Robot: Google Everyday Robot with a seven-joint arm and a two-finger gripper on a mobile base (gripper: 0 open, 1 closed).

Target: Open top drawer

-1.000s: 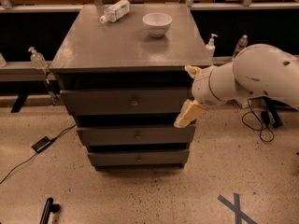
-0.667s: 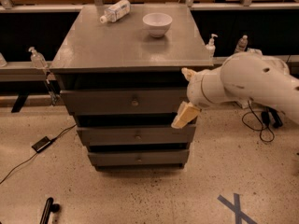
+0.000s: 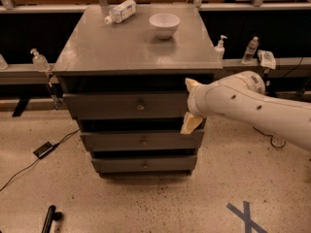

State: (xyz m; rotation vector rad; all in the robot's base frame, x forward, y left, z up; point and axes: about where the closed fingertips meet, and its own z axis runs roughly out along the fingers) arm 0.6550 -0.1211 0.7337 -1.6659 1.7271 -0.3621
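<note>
The top drawer [image 3: 112, 106] is the tallest grey front panel of the cabinet, with a small round knob [image 3: 140, 107] at its middle. It sits flush with the two shorter drawers [image 3: 116, 141] below. My gripper [image 3: 189, 104] is on the end of the white arm [image 3: 243, 103] coming in from the right. It is in front of the right end of the top drawer panel, to the right of the knob. Its two cream fingers [image 3: 190, 124] are spread apart, one above the other, with nothing between them.
On the grey cabinet top [image 3: 121, 47] stand a white bowl [image 3: 164, 24] and a lying plastic bottle [image 3: 120, 10]. Bottles [image 3: 250, 49] stand on a ledge behind. A cable and black box [image 3: 44, 149] lie on the floor at left; blue tape [image 3: 248, 216] marks the floor at right.
The arm has moved left, bringing the gripper from beside the cabinet's right edge to in front of the right end of the top drawer. The drawer has not moved.
</note>
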